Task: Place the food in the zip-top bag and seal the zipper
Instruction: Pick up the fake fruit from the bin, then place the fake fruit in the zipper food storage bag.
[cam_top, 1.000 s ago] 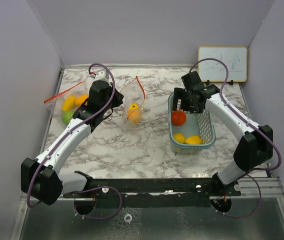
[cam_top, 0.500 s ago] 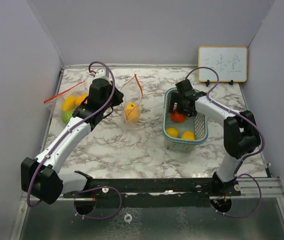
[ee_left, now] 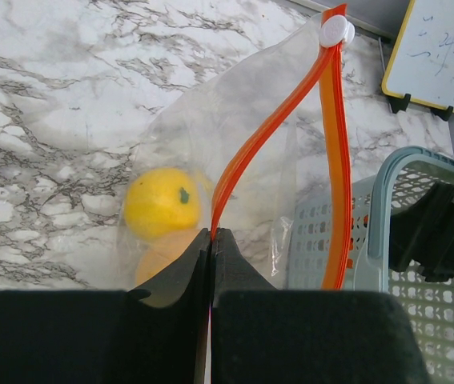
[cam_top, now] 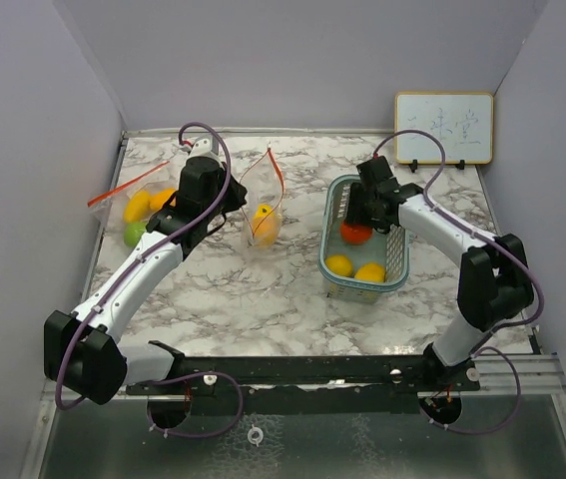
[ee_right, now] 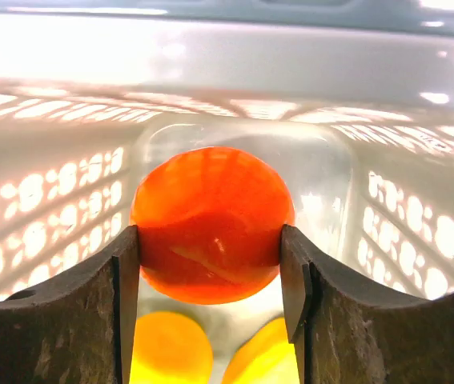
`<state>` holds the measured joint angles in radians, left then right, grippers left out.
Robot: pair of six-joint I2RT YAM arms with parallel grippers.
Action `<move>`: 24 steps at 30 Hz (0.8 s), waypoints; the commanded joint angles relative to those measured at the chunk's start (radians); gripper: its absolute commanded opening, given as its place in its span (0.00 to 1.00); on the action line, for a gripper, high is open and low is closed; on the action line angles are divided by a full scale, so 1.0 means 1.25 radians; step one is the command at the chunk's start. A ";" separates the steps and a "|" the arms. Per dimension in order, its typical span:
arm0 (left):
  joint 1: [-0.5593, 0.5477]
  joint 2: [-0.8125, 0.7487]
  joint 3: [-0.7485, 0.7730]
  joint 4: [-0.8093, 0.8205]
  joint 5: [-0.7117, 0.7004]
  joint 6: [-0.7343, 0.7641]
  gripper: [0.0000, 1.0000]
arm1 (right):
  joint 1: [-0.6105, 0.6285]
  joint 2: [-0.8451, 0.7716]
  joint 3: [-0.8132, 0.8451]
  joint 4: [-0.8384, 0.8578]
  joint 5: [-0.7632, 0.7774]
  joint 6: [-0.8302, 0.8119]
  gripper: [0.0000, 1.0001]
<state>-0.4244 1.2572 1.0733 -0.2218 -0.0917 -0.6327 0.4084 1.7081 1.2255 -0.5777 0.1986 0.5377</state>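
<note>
Having been lowered into the basket (cam_top: pixel 362 292), the right fingers (ee_right: pixel 90 320) are now clamped on the orange fruit (ee_right: pixel 210 216) there, so it can be carried to the zip-top bag (ee_left: pixel 243 128), whose rim is pinched by the left fingers (ee_left: pixel 170 296).

Your overhead view looks down from above and behind both arm bases, far enough back to take in the counter (cam_top: pixel 292 289). Your left wrist view sits close behind the pinched left jaws, facing past them at the zip-top bag (ee_left: pixel 210 120), with the basket (ee_left: pixel 380 188) to their right. Your right wrist view looks, very near, between the right jaws at the orange fruit (ee_right: pixel 210 224) inside that basket, which all three views share.
</note>
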 commanded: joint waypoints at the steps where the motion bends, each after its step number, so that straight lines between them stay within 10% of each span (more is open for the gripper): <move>1: 0.004 -0.002 0.018 0.001 0.008 0.010 0.00 | -0.003 -0.109 0.039 -0.049 -0.023 -0.036 0.24; 11: 0.005 -0.006 0.011 0.008 0.013 0.009 0.00 | 0.002 -0.232 0.189 -0.014 -0.249 -0.115 0.23; 24: 0.004 -0.016 0.007 0.014 0.025 0.002 0.00 | 0.149 -0.043 0.306 0.331 -0.587 0.065 0.22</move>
<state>-0.4244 1.2568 1.0733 -0.2188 -0.0872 -0.6331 0.5934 1.5799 1.6638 -0.3477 -0.3901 0.4992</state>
